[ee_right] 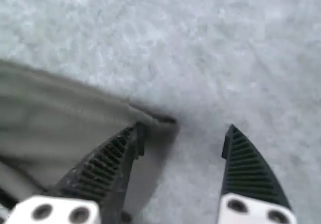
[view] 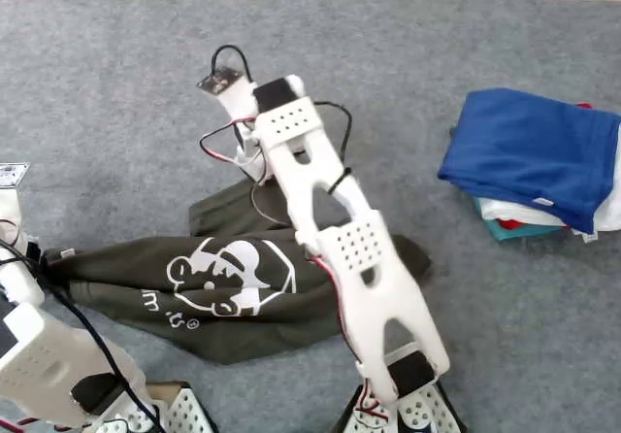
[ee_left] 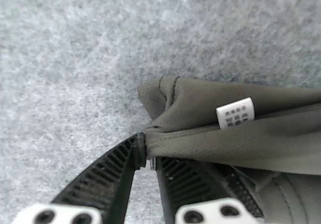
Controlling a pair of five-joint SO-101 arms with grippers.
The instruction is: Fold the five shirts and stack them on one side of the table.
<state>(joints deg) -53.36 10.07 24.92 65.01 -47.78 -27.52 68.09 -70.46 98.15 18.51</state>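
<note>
A dark olive shirt (view: 233, 278) with a white print lies crumpled across the middle of the grey table (view: 116, 83). My left gripper (ee_left: 145, 156) is shut on one end of the shirt (ee_left: 225, 133), close to its white label (ee_left: 234, 112); in the high view the left gripper (view: 39, 258) sits at the shirt's left tip. My right gripper (ee_right: 183, 136) stands open at the shirt's far edge (ee_right: 60, 118), one finger (ee_right: 125, 148) over the cloth and the other over bare table. The right arm (view: 330, 219) stretches over the shirt.
A stack of folded shirts (view: 534, 156), blue on top with white, teal and red beneath, sits at the right side of the table. Red and black cables (view: 228, 147) hang by the right arm's wrist. Both arm bases stand at the near edge.
</note>
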